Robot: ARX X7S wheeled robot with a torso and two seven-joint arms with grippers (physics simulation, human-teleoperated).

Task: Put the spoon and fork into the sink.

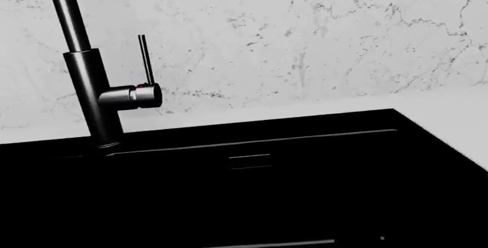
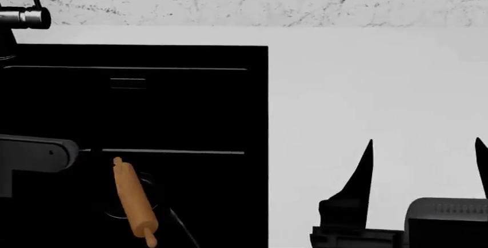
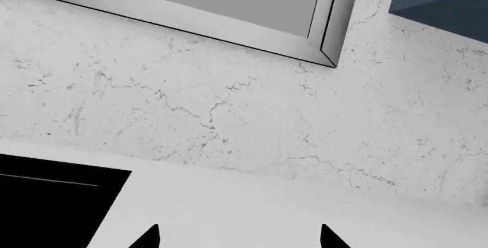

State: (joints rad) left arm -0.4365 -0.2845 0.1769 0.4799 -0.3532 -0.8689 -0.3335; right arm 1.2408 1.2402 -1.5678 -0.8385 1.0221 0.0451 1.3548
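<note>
The black sink (image 2: pixel 258 111) fills the left half of the head view, with its black faucet (image 1: pixel 90 88) at the back wall. The spoon and the fork are out of view. My left arm's grey end (image 2: pixel 38 154) reaches over the basin from the left. Its fingers do not stand out against the black, and the left wrist view shows none. My right gripper (image 2: pixel 426 140) hovers open over the white counter to the right of the sink, with nothing between its two black fingers (image 3: pixel 148 238).
A thick tan rolling pin (image 2: pixel 134 196) with a knob end lies in the basin over a drain. Across the basin from the left arm's end runs a thin pale line (image 2: pixel 164 152); what it is I cannot tell. Marble wall (image 3: pixel 228 116) stands behind the counter (image 2: pixel 366 88).
</note>
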